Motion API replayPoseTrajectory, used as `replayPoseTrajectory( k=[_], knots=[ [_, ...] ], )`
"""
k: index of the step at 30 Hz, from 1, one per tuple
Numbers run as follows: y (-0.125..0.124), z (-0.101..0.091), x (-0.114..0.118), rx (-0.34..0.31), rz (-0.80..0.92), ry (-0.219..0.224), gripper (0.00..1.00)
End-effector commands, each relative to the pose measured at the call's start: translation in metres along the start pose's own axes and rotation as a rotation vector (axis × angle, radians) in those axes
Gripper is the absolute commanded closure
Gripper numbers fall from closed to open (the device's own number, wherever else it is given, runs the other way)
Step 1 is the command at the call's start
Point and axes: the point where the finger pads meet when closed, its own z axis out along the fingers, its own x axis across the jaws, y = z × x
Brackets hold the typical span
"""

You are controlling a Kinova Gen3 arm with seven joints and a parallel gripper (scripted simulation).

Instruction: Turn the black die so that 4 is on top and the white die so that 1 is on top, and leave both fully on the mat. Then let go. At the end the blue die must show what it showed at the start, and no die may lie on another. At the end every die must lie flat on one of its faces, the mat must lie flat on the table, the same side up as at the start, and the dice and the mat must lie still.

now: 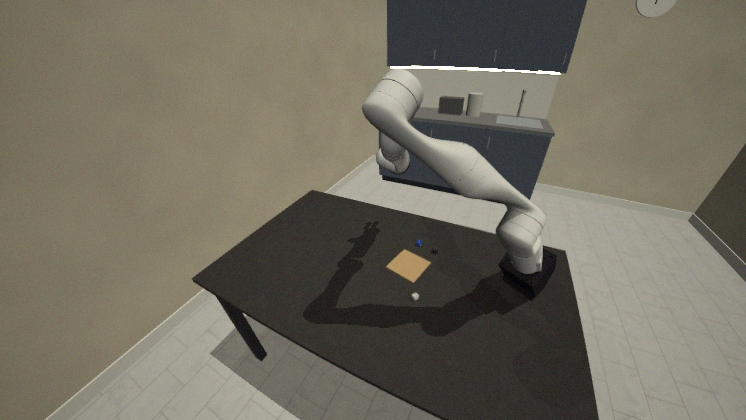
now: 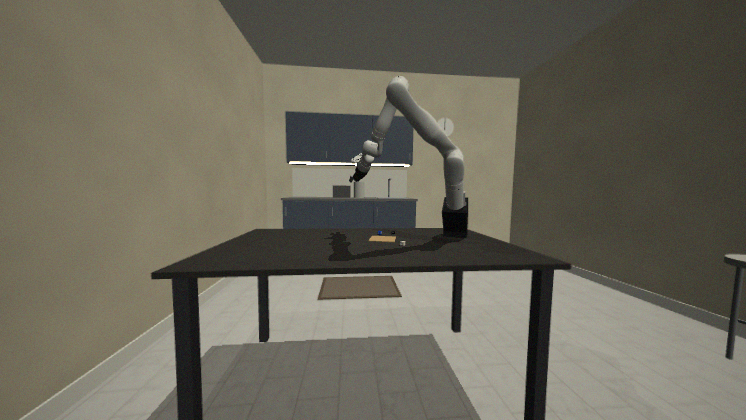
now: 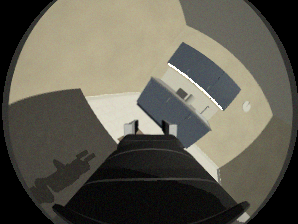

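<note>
Closest to you the white die [image 1: 415, 296] sits off the mat [image 1: 408, 265], your hand [image 2: 357, 176] wide open above the bench [image 1: 292, 271].

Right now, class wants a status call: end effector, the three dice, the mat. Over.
End effector open, empty, high above table. Black die, blue die, white die all off the mat, none stacked. Nothing blocking.
</note>
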Motion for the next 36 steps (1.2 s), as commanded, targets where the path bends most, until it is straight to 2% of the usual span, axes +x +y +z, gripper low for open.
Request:
replayPoseTrajectory(
  k=[1,23,28,32,34,36],
  knots=[
    [-0.001,0.000,0.001,0.002,0.001,0.001,0.00],
    [0.002,0.002,0.002,-0.005,0.006,0.003,0.00],
    [0.016,0.010,0.008,-0.037,0.029,0.015,0.00],
    [0.037,0.022,0.017,-0.089,0.065,0.031,0.00],
    [0.037,0.022,0.017,-0.089,0.065,0.031,0.00],
    [0.052,0.029,0.022,-0.125,0.090,0.041,0.00]
  ],
)
